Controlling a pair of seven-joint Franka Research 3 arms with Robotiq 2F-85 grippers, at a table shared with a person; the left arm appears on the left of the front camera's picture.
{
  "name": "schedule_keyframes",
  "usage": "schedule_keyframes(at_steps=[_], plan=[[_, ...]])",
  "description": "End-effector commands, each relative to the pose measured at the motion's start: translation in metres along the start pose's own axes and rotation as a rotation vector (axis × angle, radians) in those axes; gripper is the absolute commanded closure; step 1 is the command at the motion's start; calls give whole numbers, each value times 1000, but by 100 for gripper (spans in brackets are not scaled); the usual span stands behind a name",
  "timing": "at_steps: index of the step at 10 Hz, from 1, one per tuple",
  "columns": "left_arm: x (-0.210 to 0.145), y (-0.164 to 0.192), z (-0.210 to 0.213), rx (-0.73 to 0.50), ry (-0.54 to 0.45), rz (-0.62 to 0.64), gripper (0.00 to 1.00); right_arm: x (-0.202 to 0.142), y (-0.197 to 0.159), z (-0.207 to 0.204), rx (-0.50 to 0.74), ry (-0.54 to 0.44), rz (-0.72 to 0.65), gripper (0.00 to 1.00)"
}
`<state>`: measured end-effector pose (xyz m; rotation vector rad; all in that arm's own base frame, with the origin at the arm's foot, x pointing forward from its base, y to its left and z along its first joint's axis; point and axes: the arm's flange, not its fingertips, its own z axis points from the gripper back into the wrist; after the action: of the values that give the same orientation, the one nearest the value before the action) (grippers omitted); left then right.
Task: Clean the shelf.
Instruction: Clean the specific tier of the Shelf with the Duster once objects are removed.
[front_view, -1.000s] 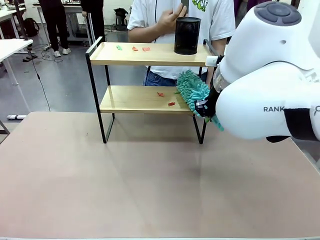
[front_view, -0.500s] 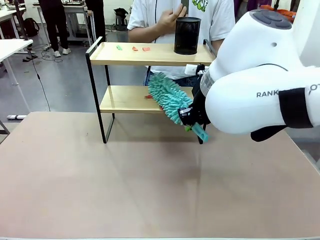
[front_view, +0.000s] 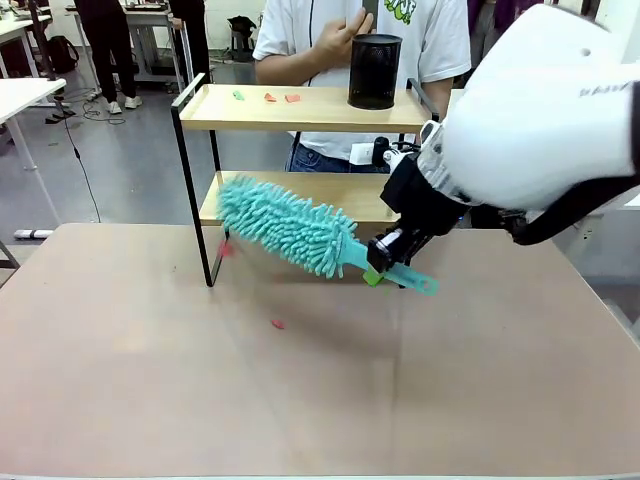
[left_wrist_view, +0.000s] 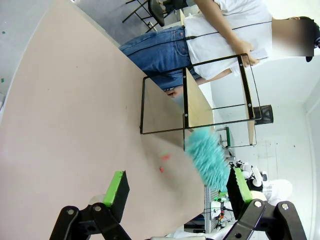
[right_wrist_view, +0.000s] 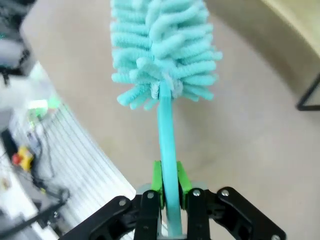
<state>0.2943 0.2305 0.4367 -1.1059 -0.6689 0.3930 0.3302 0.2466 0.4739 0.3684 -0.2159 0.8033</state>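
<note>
Lab: white worktables (front_view: 20, 95), floor cables (front_view: 80, 160).

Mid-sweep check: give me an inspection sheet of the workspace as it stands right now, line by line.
Surface: pinkish-brown table; one red scrap lies on it in front of the shelf.
Job's things: shelf upright at the far side; green and red scraps on its top board; teal duster tilted across the front of the lower board.
Clutter: black mesh cup on the top board, towards its right end.
Grippers: right gripper shut on the duster's handle; left gripper open, holding nothing.
Cables: black cable on the floor, far left.
Surroundings: a person stands behind the shelf, one hand raised near the cup; other tables farther off.
</note>
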Motion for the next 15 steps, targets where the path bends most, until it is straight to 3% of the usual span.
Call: schedule_keyframes(at_steps=[1,10,11,13,15], plan=[[-1,0,-1,-18,-8,-26,0,-12,-16,17,135,77,114,88],[-1,0,-1,-18,-8,-26,0,-37,-26,48,261,38,86,88],[-1,0,-1,-18,-8,-26,0,-46,-27,61,221,-5,101,100],[-1,0,-1,-18,-8,-26,0,-78,-37,98,254,-23,74,100],[-1,0,-1,-18,-8,-26,0,-136,-55,153,358,-83,53,100]])
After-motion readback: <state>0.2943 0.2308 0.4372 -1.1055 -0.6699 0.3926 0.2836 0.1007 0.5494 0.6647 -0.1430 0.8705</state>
